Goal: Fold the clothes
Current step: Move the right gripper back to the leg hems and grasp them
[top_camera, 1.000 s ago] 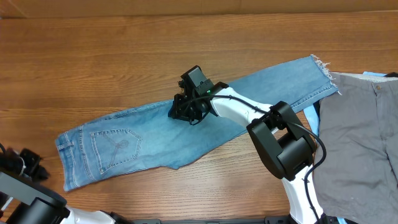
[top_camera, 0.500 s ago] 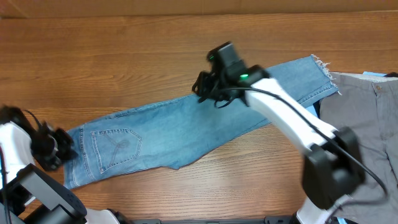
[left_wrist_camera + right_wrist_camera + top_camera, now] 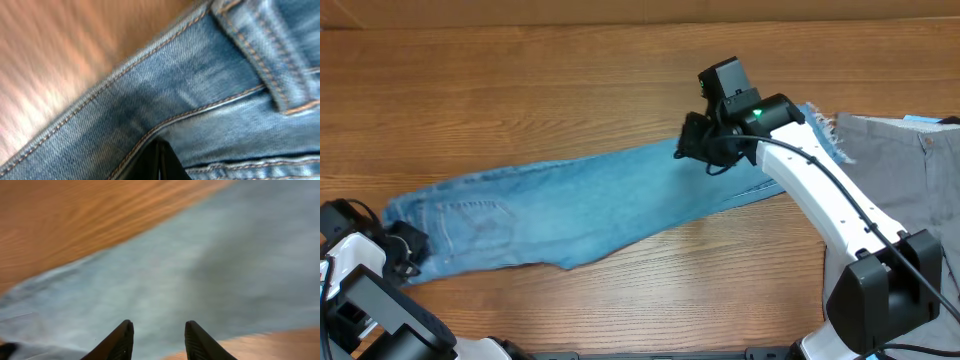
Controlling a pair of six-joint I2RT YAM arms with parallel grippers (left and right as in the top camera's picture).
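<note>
Your left gripper [image 3: 410, 245] is clamped on the jeans [image 3: 570, 205] waistband, near-left on the table [image 3: 520, 90]. The jeans lie flat, running diagonally toward far right. Your right gripper [image 3: 157, 325] hovers over the leg, fingers spread, holding nothing. Grey trousers [image 3: 905, 170] lie just beside the frayed hems.

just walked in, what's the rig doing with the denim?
Both arms are working on a pair of light-blue jeans spread flat across the wooden table, already folded in half lengthwise. The left gripper is at the waistband end and looks closed on the denim. The right gripper hovers open over the lower leg, holding nothing. A pair of grey trousers lies at the right edge.
</note>
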